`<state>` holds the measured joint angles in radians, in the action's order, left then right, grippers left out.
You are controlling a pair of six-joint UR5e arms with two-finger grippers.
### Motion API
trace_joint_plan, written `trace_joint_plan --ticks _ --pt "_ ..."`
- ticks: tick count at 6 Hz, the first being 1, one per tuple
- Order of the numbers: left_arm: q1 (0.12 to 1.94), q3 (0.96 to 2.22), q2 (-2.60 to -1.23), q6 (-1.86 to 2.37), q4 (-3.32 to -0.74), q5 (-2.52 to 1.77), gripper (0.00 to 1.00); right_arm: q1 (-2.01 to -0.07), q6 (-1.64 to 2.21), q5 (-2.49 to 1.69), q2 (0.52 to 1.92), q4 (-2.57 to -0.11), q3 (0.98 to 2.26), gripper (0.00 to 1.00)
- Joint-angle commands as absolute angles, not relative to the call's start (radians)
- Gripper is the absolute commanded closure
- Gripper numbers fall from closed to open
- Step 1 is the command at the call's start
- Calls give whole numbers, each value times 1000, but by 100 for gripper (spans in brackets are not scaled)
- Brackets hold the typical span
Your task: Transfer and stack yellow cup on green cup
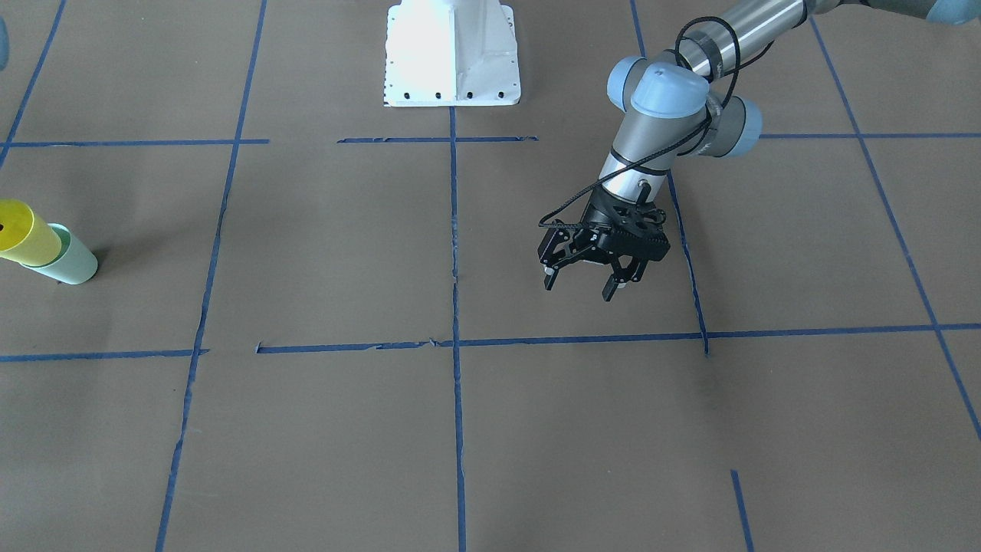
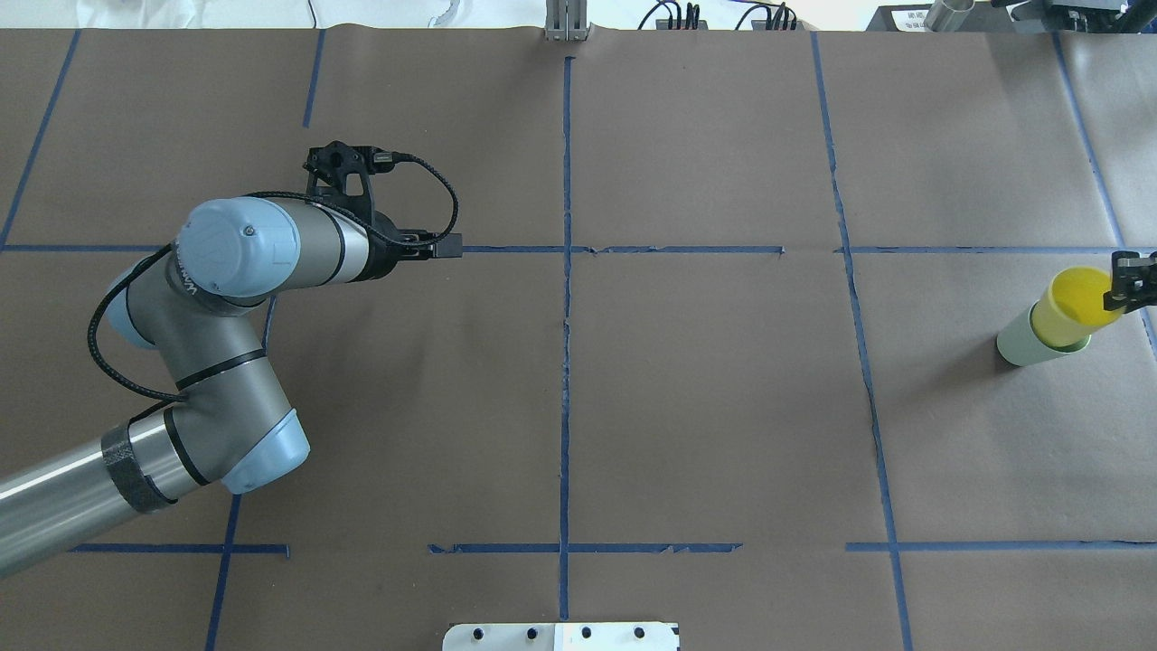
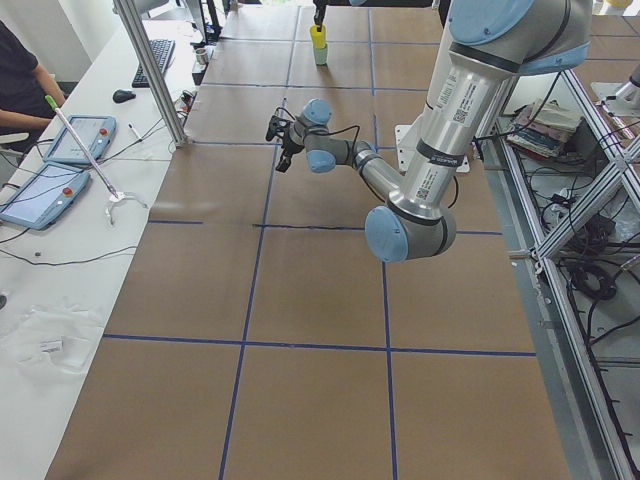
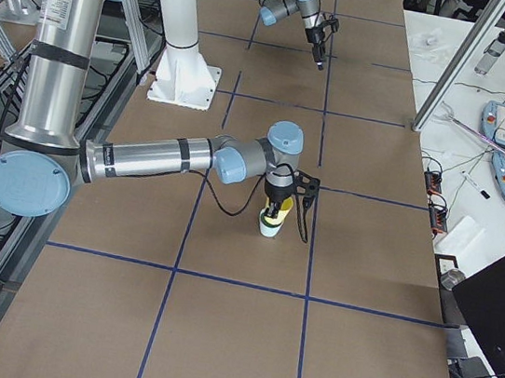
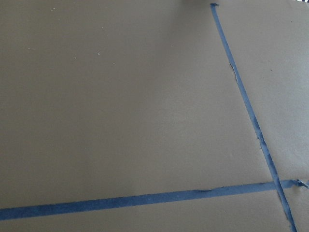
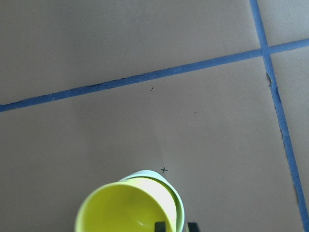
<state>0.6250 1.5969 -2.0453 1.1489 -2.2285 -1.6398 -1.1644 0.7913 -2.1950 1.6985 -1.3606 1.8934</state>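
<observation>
The yellow cup sits nested in the green cup near the table's right end, its upper part sticking out; the pair also shows in the front view, yellow cup over green cup. My right gripper straddles the yellow cup's near rim, one fingertip inside and one outside, narrowly shut on it. Only its tip shows overhead. My left gripper is open and empty, hovering above bare table far from the cups.
The white robot base stands at the table's middle back edge. Blue tape lines grid the brown table cover. In the left side view a bench with tablets and a seated person runs along the table edge opposite the robot base.
</observation>
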Motion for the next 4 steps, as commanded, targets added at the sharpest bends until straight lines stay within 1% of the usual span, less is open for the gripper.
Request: trace_joint_plan --ticks 1,2,4 --pt "629 1595 -2039 1140 -2223 -1640 0 -1164 788 -2197 1698 -1361 1884 0" --pt "682 1582 -2007 1099 -2224 -1691 0 -1164 779 -2195 1697 -1359 1891 0" --pt "860 1540 -1907 830 -2221 -1959 1 -1201 706 -2197 1686 -1361 1899 0"
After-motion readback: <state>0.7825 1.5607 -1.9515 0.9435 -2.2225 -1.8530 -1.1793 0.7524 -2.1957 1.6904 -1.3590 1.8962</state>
